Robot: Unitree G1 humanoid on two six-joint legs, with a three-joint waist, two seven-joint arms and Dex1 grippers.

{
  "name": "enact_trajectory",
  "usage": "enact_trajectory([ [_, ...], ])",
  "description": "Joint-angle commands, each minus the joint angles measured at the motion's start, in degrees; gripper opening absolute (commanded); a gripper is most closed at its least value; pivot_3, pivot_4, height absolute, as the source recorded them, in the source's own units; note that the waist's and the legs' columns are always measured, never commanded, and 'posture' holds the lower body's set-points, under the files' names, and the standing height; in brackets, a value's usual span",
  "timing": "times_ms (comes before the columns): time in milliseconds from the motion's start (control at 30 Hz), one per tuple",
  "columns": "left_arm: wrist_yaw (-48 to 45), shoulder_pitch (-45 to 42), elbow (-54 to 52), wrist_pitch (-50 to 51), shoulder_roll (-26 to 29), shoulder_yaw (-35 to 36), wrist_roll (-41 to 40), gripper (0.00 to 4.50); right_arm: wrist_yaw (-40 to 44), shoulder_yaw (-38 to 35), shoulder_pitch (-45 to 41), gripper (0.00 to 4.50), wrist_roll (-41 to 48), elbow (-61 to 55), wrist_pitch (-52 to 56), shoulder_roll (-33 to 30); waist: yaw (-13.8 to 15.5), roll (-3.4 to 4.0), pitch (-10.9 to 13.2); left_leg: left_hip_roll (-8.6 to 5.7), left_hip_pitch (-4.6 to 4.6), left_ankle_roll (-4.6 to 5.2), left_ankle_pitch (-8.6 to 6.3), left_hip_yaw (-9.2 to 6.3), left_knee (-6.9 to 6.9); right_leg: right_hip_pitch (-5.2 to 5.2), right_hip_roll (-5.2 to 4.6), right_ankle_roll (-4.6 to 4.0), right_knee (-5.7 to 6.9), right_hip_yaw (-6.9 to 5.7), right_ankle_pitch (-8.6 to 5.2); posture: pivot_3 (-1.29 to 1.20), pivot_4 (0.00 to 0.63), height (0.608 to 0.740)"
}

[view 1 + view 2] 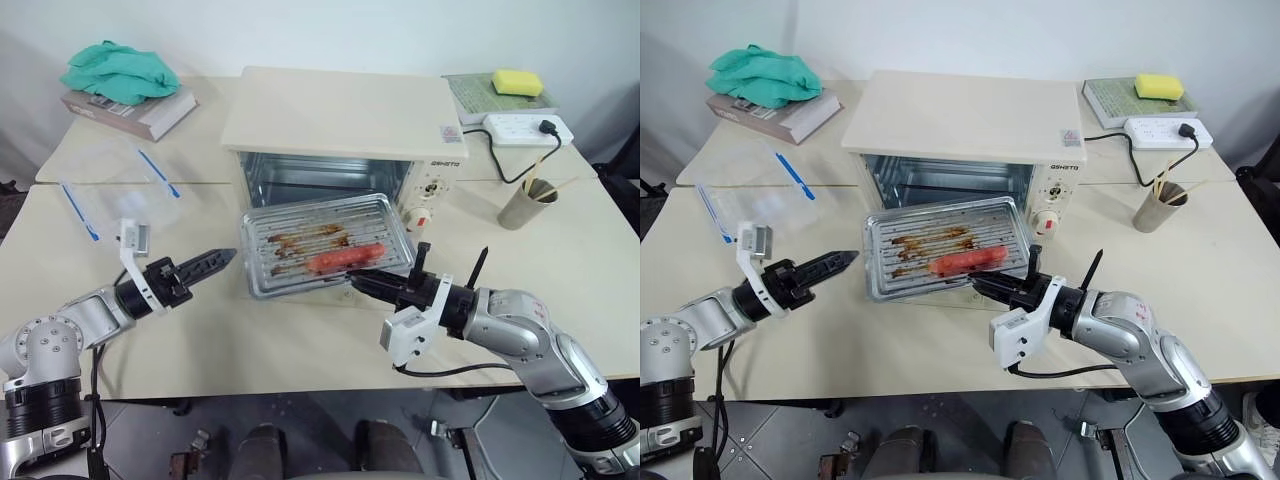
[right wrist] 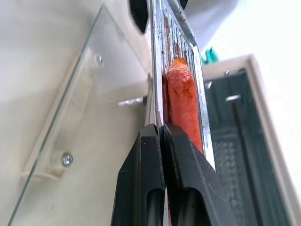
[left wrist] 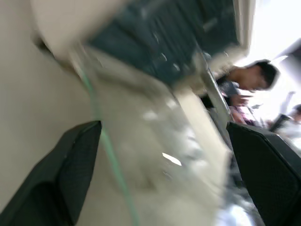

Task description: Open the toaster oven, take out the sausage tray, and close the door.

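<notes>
Under the sausage tray (image 1: 322,244) we can barely make out the dropped glass door (image 2: 70,117). Our right gripper (image 1: 362,284) is pinched onto the tray's near rim, before the toaster oven (image 1: 345,130). Our left gripper (image 1: 215,260), fingers apart, hovers just beside the tray.

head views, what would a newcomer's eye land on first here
The silver tray with one red sausage, out in front of the open oven at the table's middle and pinched at its near edge by the shut right gripper. Next, the left gripper, open, just off the tray's left edge. Then the green cloth on a book at the back left.
</notes>
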Motion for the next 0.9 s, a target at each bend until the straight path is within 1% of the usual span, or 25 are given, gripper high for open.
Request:
enact_trajectory([
  [33,7.5,-1.52,-0.04,5.89,-1.02,1.35,-12.12,4.5,0.1,-1.42,-1.52,0.0,1.68,0.4,-2.47,-0.67,-0.04,0.0,0.0,0.0,0.02,0.0,0.0,0.0,0.0,0.0,0.0,0.0,0.01,0.0,0.0,0.0,0.15,0.74],
  [100,10.23,-1.56,-1.15,6.53,-1.95,-0.31,-13.92,4.5,0.8,-0.77,-2.45,0.0,1.79,1.26,-2.82,-0.58,-0.05,0.0,0.0,0.01,0.06,0.0,0.0,0.0,0.0,0.03,0.0,0.0,0.01,0.0,0.0,0.0,0.15,0.74],
  [167,13.1,-1.69,-0.61,6.27,-2.45,-0.71,-17.6,4.5,1.58,-0.39,-2.82,0.0,1.96,1.71,-2.47,-0.54,-0.04,0.0,0.0,0.0,0.13,0.0,0.0,0.0,0.0,0.12,0.0,0.0,-0.02,0.0,0.0,0.0,0.15,0.74],
  [233,17.0,-2.22,0.99,4.62,-3.12,-1.04,-23.94,4.5,2.26,-0.47,-2.87,0.0,1.99,1.89,-1.47,-0.48,-0.02,0.0,0.0,0.0,0.15,-0.01,0.0,-0.01,-0.03,0.14,0.0,-0.01,-0.02,0.0,0.0,0.0,0.15,0.74],
  [300,18.54,-1.68,0.82,4.61,-2.03,-2.17,-26.64,4.5,2.71,-0.56,-2.61,0.0,2.2,1.88,-1.27,-0.73,-0.02,0.0,0.0,0.0,0.16,-0.01,0.0,-0.01,-0.01,0.14,-0.01,-0.01,-0.02,0.02,0.0,0.0,0.15,0.74],
  [400,18.14,0.7,0.16,5.65,1.21,-3.12,-27.26,4.5,2.88,-0.74,-2.13,0.0,2.33,1.56,-1.28,-0.86,-0.04,0.0,0.0,0.0,0.17,-0.01,0.0,-0.01,-0.01,0.17,0.0,-0.01,-0.03,0.01,0.0,0.0,0.15,0.74],
  [633,15.67,5.77,2.52,5.32,6.12,-2.72,-28.62,4.5,3.13,-1.54,-2.3,0.0,2.45,2.44,-1.52,-0.71,-0.17,0.0,0.0,-0.01,0.22,-0.01,0.0,0.02,-0.1,0.16,0.01,-0.02,-0.05,0.03,-0.01,0.0,0.15,0.74],
  [833,14.11,6.88,2.77,4.31,7.84,-3.77,-31.0,4.5,3.52,-1.56,-2.91,0.0,2.18,2.75,-1.74,-0.33,0.04,0.0,0.0,-0.01,0.22,-0.01,0.0,0.04,-0.07,0.18,0.0,-0.03,-0.08,0.06,-0.01,0.0,0.15,0.74],
  [900,14.66,5.92,2.9,3.29,7.19,-4.66,-31.3,4.5,3.77,-1.34,-3.05,0.0,2.41,2.97,-2.13,-0.26,0.01,0.0,0.0,-0.02,0.22,-0.01,0.0,0.04,-0.06,0.18,0.0,-0.03,-0.08,0.06,-0.01,0.0,0.15,0.74],
])
